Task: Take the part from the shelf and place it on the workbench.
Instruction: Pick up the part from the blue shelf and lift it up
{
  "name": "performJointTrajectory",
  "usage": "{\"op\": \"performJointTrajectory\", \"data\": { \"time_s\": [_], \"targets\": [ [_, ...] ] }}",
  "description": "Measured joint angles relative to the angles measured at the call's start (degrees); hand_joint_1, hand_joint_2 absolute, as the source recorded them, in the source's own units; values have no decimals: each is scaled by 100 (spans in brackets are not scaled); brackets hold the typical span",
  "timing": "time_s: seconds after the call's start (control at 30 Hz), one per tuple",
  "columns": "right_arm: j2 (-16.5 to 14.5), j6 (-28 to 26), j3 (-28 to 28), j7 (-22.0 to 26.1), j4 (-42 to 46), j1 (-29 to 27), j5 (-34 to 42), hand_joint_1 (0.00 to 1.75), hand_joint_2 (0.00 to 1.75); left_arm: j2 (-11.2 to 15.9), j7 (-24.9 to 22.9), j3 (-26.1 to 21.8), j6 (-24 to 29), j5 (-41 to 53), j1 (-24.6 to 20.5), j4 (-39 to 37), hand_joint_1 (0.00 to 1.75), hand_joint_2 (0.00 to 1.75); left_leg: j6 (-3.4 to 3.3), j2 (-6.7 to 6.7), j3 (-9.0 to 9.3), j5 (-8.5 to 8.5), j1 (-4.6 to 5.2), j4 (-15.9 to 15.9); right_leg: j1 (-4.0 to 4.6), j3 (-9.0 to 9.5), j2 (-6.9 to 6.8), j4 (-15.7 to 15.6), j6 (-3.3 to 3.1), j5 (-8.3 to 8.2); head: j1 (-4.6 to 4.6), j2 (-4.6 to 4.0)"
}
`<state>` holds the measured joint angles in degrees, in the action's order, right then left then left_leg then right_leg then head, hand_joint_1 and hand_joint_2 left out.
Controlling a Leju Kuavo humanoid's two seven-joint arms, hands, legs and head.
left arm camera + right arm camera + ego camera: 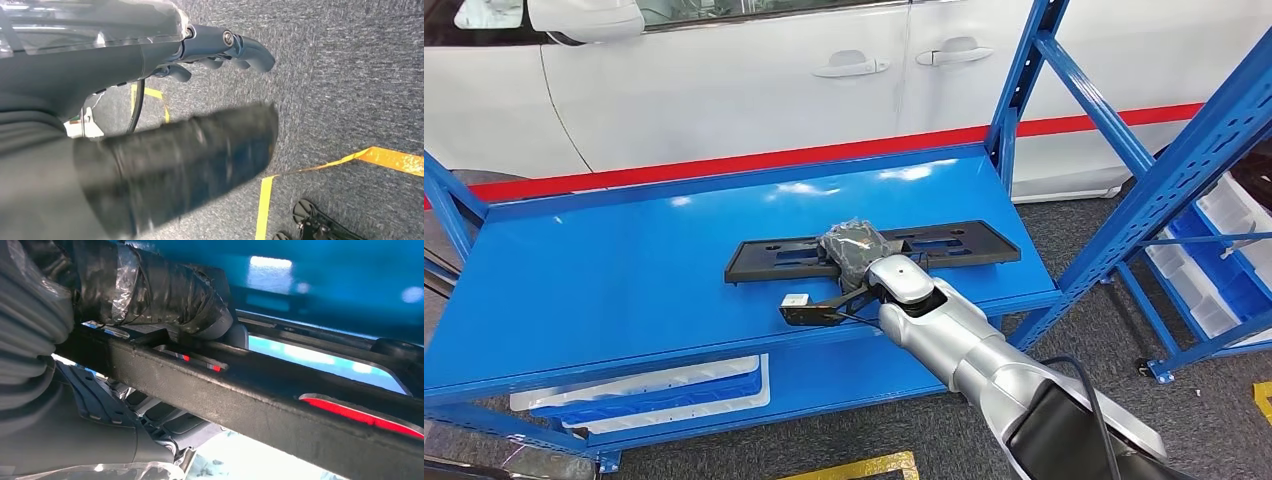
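- Part (874, 250): a long black frame, held tilted over the blue shelf (624, 270) toward its front right.
- Right robot hand (856, 250): wrapped in dark film, clamped on the part at its middle; thumb seen over the frame's bar in the right wrist view.
- Left robot hand (220, 47): hung above grey carpet (350, 75), fingers curled, nothing held.
- White car (724, 80): parked behind the shelf.

- The part (944, 246), a long flat black frame with rectangular cut-outs, was held lengthwise over the blue shelf (604, 270), toward its 3 o'clock end.
- Its middle sat in the right hand (856, 252).
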<state>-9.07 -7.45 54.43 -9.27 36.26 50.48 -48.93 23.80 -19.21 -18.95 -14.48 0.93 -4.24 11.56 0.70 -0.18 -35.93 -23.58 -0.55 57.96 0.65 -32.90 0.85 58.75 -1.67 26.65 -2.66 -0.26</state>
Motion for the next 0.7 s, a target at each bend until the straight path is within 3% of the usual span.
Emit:
{"op": "performJointTrajectory", "data": {
  "time_s": [0.33, 0.47, 0.7],
  "targets": [
    [50, -193, 4, 186, 162, -12, 161, 175, 175, -2, -37, 0, 64, -47, 5, 0, 0, 175, 1, 1, 0, 0, -1, 0, 1, -2, 4, 0, 0, 0, 1, 0],
    [211, -521, 5, 95, 705, -27, 58, 175, 175, -3, -11, 0, 133, -80, 10, 0, 0, 175, 1, 3, -1, 0, -1, 0, -1, -5, 7, 0, 0, 0, -1, 0],
    [463, -590, 5, 44, 1620, -41, -69, 175, 175, -9, -145, 0, 150, -25, 12, 0, 0, 175, 1, 2, -2, 0, -1, -1, 0, -7, 8, 0, 0, 0, -1, 0]
  ]
}}
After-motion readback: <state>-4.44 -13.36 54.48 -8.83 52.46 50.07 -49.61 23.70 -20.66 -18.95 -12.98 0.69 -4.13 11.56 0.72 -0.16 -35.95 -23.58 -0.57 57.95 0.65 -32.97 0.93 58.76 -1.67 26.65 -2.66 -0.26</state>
